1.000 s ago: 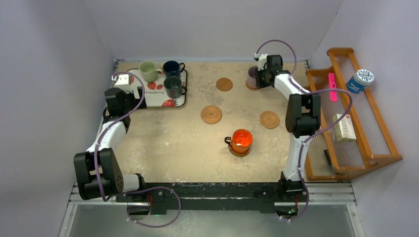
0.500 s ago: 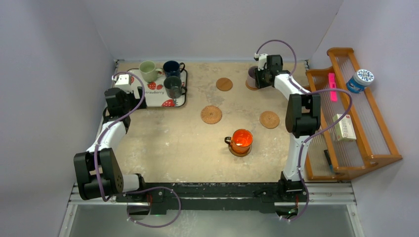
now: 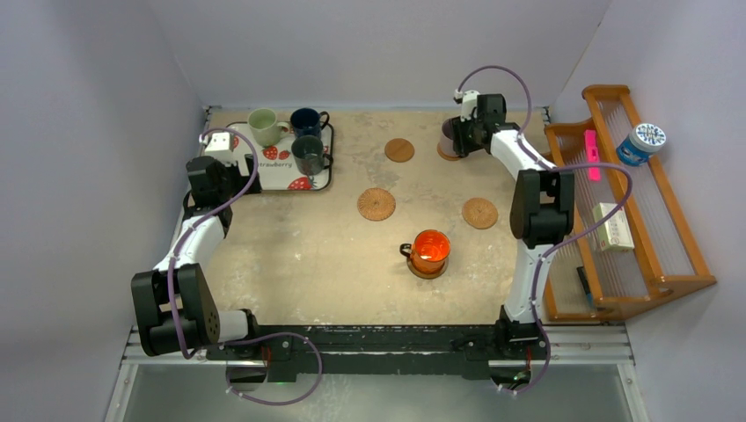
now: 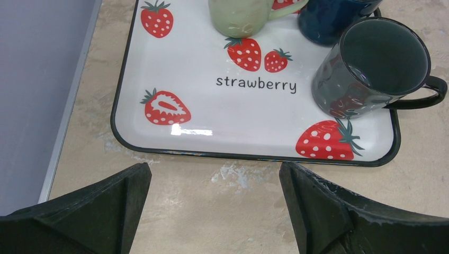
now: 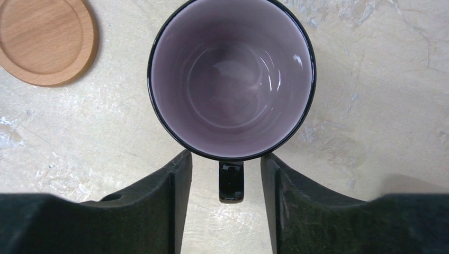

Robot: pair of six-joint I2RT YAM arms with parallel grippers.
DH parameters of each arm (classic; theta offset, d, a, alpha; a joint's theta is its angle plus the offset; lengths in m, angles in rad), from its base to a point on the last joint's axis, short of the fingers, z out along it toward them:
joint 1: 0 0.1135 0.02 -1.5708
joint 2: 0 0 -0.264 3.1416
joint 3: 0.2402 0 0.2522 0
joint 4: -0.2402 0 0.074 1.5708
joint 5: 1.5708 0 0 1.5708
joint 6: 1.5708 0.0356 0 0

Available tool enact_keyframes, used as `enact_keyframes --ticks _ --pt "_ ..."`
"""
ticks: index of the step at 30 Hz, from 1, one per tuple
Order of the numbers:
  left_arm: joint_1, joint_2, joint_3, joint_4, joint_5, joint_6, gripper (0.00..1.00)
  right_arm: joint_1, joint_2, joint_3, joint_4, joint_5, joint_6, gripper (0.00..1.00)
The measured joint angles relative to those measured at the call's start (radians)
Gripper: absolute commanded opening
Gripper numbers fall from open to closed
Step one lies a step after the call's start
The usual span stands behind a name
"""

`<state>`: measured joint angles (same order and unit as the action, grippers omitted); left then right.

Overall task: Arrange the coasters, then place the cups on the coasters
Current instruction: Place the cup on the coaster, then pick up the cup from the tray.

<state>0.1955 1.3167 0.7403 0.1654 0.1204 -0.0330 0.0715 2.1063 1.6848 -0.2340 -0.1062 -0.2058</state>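
Note:
The mauve-grey cup (image 3: 449,134) (image 5: 231,79) stands at the back right, with a brown coaster edge (image 3: 445,156) showing under it. My right gripper (image 5: 226,161) (image 3: 466,136) is open, its jaws either side of the cup's handle (image 5: 231,181) with a gap on each side. A plain tan coaster (image 3: 399,149) (image 5: 45,39) lies left of it. Two woven coasters (image 3: 376,204) (image 3: 480,213) lie mid-table. The orange cup (image 3: 431,249) sits on a dark coaster (image 3: 427,269). Pale green (image 3: 262,126), navy (image 3: 305,121) and dark green (image 4: 378,66) cups stand on the tray. My left gripper (image 4: 214,169) is open, just short of the tray's near edge.
The strawberry-print tray (image 3: 281,171) (image 4: 212,114) sits at the back left. A wooden rack (image 3: 655,237) along the right side holds a blue-and-white jar (image 3: 640,143), a pink item (image 3: 592,155) and a small box (image 3: 613,226). Walls close in on the left, back and right.
My right gripper's jaws have spread apart from the mauve-grey cup's handle, and the wrist has shifted slightly. The left arm has not moved.

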Motion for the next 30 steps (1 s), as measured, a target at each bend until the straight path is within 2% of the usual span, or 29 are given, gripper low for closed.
enact_keyframes --ticks 15,30 --pt "0.000 0.000 0.000 0.000 0.000 0.000 1.00 0.000 -0.008 0.002 0.000 -0.018 -0.003 0.99" --pt "0.000 0.000 0.000 0.000 0.000 0.000 1.00 0.000 -0.131 0.000 -0.009 -0.023 -0.005 0.99"
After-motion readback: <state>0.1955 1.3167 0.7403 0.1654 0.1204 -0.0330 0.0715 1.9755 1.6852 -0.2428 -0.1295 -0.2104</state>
